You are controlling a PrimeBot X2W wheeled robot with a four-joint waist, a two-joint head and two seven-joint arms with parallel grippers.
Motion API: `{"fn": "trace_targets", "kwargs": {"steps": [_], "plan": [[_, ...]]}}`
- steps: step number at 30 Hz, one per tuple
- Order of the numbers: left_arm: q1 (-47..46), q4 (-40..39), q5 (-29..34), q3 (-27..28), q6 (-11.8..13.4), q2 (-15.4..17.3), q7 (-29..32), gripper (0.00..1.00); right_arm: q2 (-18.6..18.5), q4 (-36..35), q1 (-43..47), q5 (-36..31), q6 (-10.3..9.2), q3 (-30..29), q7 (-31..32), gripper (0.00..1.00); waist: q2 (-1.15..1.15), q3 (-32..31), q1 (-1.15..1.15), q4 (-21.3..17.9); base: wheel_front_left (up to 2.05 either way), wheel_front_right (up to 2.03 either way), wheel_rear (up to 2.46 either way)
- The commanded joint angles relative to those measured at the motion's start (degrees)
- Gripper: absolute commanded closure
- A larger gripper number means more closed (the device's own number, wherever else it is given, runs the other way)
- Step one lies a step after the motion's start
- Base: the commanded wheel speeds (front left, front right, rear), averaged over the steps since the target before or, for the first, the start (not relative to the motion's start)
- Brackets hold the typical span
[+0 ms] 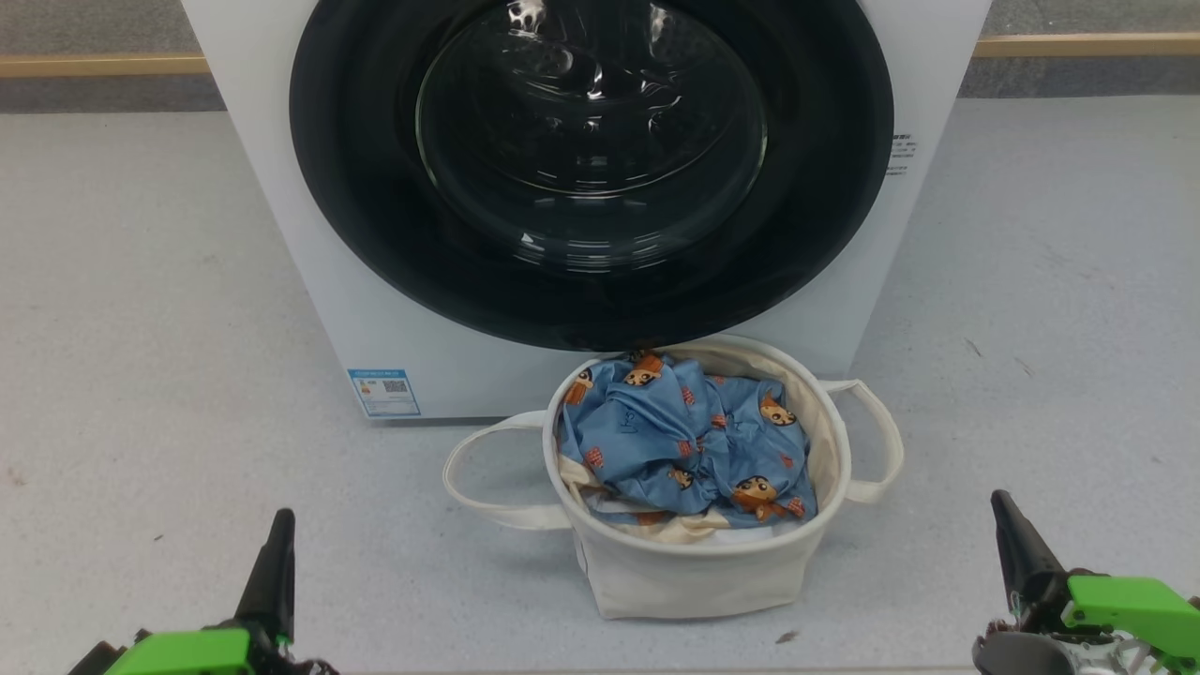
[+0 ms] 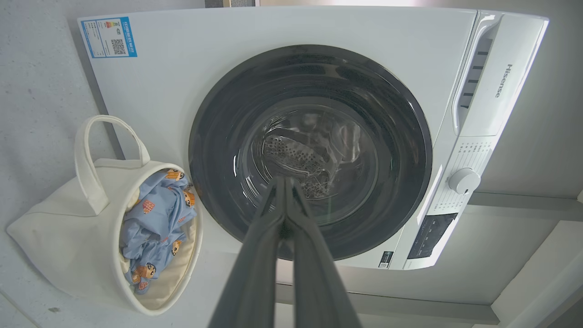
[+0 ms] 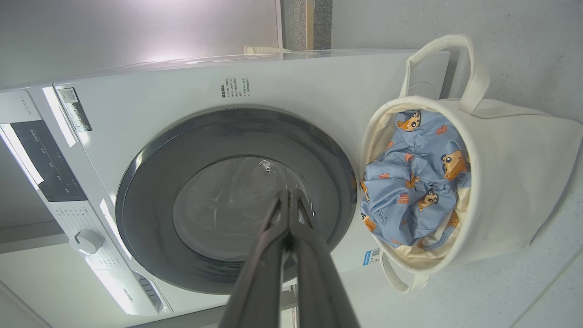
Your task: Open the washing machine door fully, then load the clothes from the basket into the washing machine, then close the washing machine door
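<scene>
Found door (image 1: 591, 169) shut, stiff, glossy; best pulled at rim. Judged clothes (image 1: 684, 436) in basket (image 1: 698, 577) soft, light. Saw left gripper (image 1: 281, 525) and right gripper (image 1: 1008, 520) closed, empty.

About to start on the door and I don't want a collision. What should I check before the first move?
1. Grippers free: ok. Left gripper and right gripper are shut, holding nothing.
2. Door open for loading: not ok. The washing machine door is shut.
3. Door handle located: cannot tell; none shows on the black ring.
4. Clothes ready: ok, lying in the basket.
5. Basket clear of the door's swing: cannot tell; it stands close before the washing machine.
</scene>
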Motion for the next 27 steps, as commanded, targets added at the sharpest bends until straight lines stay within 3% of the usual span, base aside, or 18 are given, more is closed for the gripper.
{"fn": "trace_targets", "kwargs": {"steps": [1,27], "plan": [[-2.5,-1.5,0.2,2.0,-0.4,0.4,0.5,1.00,-0.3,-1.8,-2.8,-0.2,0.00,1.2,0.5,1.00,0.00,0.0,0.00,0.0,0.00,0.00,0.00],[-2.5,-1.5,0.2,2.0,-0.4,0.4,0.5,1.00,-0.3,-1.8,-2.8,-0.2,0.00,1.2,0.5,1.00,0.00,0.0,0.00,0.0,0.00,0.00,0.00]]}}
